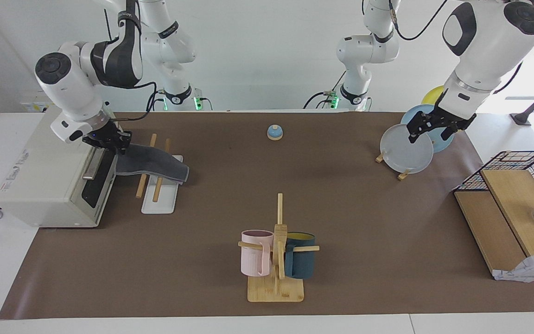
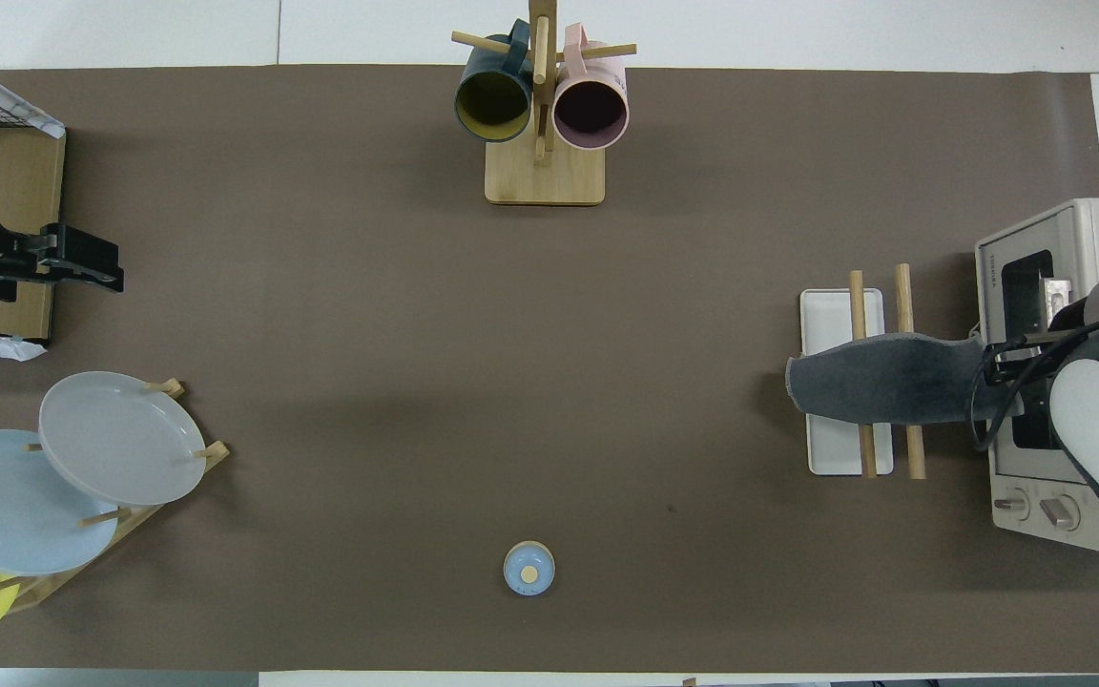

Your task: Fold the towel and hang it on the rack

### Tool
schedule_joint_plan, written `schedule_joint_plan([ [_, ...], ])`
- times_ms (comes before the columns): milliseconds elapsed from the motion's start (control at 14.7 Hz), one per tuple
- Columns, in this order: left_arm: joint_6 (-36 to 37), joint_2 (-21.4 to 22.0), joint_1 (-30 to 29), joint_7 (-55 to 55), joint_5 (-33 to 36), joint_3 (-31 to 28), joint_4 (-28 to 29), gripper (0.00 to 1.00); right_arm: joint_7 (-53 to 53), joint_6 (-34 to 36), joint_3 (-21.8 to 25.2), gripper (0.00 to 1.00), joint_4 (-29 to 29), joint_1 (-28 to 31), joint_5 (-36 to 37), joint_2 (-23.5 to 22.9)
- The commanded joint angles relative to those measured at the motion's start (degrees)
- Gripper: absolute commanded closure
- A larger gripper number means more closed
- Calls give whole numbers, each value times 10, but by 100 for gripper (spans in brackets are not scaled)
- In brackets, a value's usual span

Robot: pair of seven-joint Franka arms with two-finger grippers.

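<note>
Right gripper (image 1: 111, 139) is seen at the towel's (image 1: 153, 162) end on the side of the rack (image 1: 158, 204) that faces the toaster oven (image 1: 40, 176), just above the edge of the oven door. Whether that end is clamped or let go cannot be told.

The towel is laid dark grey face up across both wooden rods. Its long axis runs crosswise to the rods, which point away from the robots. Its free end is draped past the rack's white base toward the middle of the table.

The coming move is judged to be a full release and a lift clear. For that, the cloth should be left balanced over the rods and not dragged back toward the oven.

Well apart from the rack, the left gripper (image 1: 431, 131) is held with fingers apart at the other side of the table, waiting.
</note>
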State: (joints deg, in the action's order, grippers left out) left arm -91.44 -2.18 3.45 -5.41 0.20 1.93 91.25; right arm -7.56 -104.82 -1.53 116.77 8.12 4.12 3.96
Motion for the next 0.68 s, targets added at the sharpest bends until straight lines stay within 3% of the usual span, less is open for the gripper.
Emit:
schedule_joint_plan([
  [0,-2,7,2,8,-5,-3,3,0,-18,-5,-7,0,-2,8,9,12],
  [409,-3,8,2,4,-5,-3,4,0,-20,-3,-6,0,-10,8,6,14],
  [613,-1,9,2,3,-5,-4,4,0,-12,33,-13,0,-59,-12,6,5],
])
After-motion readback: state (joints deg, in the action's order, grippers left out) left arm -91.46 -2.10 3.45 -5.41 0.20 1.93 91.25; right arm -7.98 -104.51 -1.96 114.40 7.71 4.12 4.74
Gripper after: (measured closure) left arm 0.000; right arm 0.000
